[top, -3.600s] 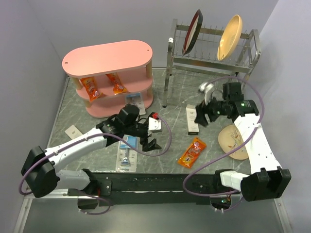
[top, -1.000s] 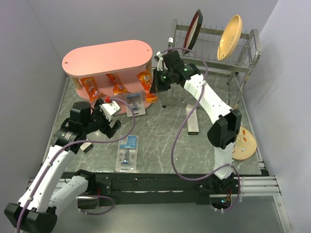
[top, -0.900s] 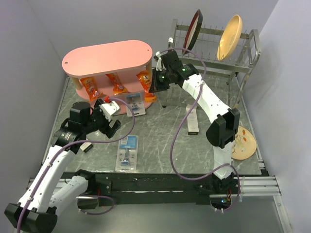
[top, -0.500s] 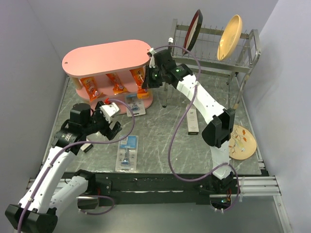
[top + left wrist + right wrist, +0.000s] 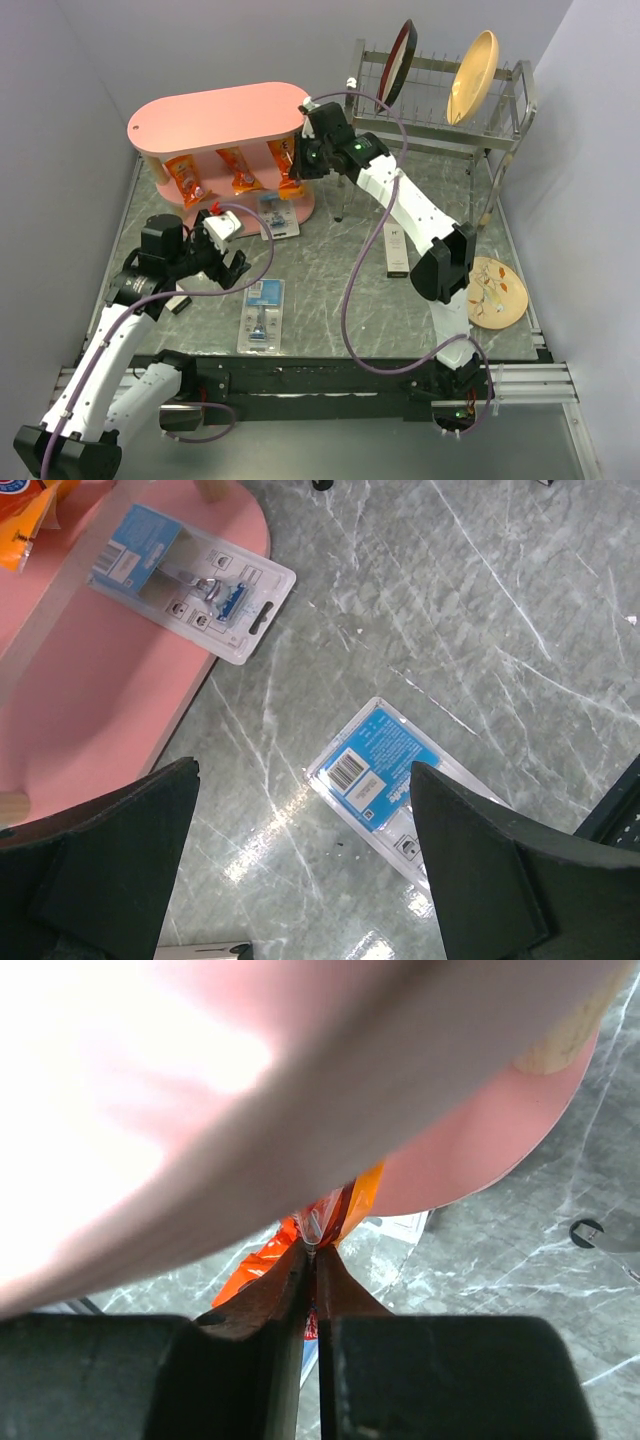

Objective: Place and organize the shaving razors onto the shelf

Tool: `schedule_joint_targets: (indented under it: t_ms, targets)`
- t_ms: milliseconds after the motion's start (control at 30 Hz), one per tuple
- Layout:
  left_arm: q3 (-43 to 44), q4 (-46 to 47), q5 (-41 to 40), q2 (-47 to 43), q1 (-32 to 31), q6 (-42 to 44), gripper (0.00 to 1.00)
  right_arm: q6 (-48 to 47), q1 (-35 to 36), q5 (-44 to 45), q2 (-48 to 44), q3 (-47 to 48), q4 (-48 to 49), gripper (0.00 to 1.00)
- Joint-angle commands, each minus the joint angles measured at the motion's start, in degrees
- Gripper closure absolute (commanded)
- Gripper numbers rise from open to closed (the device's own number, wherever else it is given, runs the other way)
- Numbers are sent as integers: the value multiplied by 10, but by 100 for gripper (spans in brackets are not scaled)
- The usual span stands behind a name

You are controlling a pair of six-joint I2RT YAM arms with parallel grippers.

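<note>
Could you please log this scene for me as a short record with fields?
Left hand: open, empty, above the table
Right hand: shut on orange snack packet at the shelf middle tier
Razor pack one: on bottom board, one end overhanging
Razor pack two: flat on table, barcode side up
Remaining: pack two not yet shelved
</note>
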Motion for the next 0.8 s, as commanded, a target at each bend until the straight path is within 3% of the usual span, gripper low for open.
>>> schedule_joint_targets:
  t_ms: [0, 133, 333, 633, 767]
  targets:
    - [-8, 23, 23, -12, 5, -13, 9, -13, 17, 23, 21, 13, 22, 84]
    - [-15, 28, 33, -14, 7, -23, 9, -24, 17, 27, 21, -11, 48, 83]
    - [-12, 17, 42, -14, 9, -29, 9, -7, 10, 23, -53, -154, 220, 82]
    - [-17, 20, 47, -17, 13, -34, 9, 31, 10, 27, -100, -246, 308, 82]
    - [-19, 24, 50, -20, 14, -37, 9, 47, 11, 39, -119, -275, 340, 72]
